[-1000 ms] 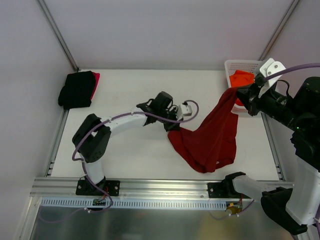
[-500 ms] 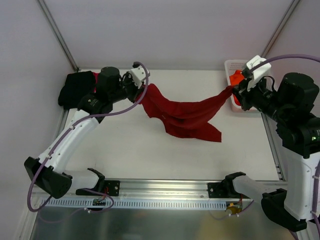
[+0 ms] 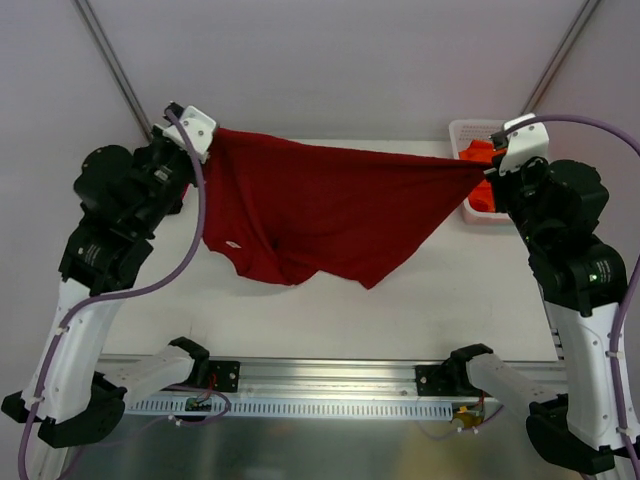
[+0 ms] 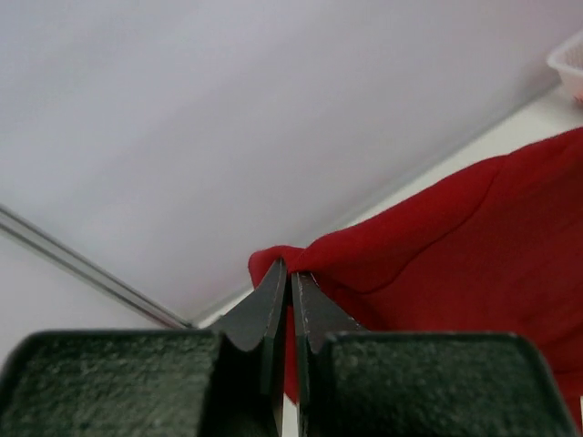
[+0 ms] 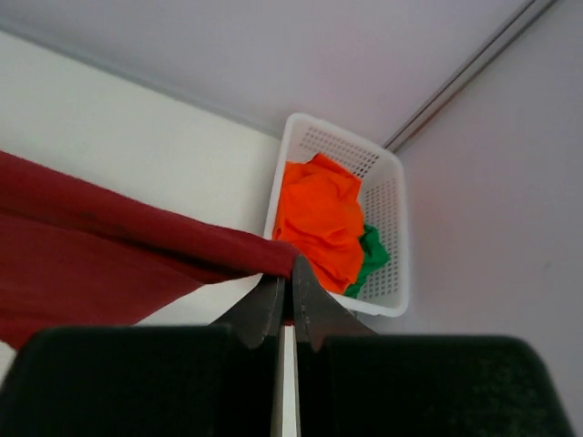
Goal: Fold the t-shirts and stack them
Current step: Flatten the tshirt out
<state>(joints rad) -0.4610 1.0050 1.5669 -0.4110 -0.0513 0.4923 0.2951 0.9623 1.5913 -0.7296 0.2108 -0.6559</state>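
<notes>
A dark red t-shirt hangs stretched in the air between both arms, high above the table. My left gripper is shut on its left corner, at the back left. My right gripper is shut on the opposite corner, at the back right next to the basket. The cloth sags below the taut top edge. An orange t-shirt and a green one lie in the white basket. The black and bright red t-shirts are hidden behind the left arm.
The white lattice basket stands at the table's back right corner, just behind the right gripper. Metal frame posts run up at both back corners. The white tabletop lies below the hanging shirt.
The left gripper has risen and both have moved apart, the left one to the far back left. The dark red shirt went from hanging from the right gripper down to the table to a spread sheet in the air.
</notes>
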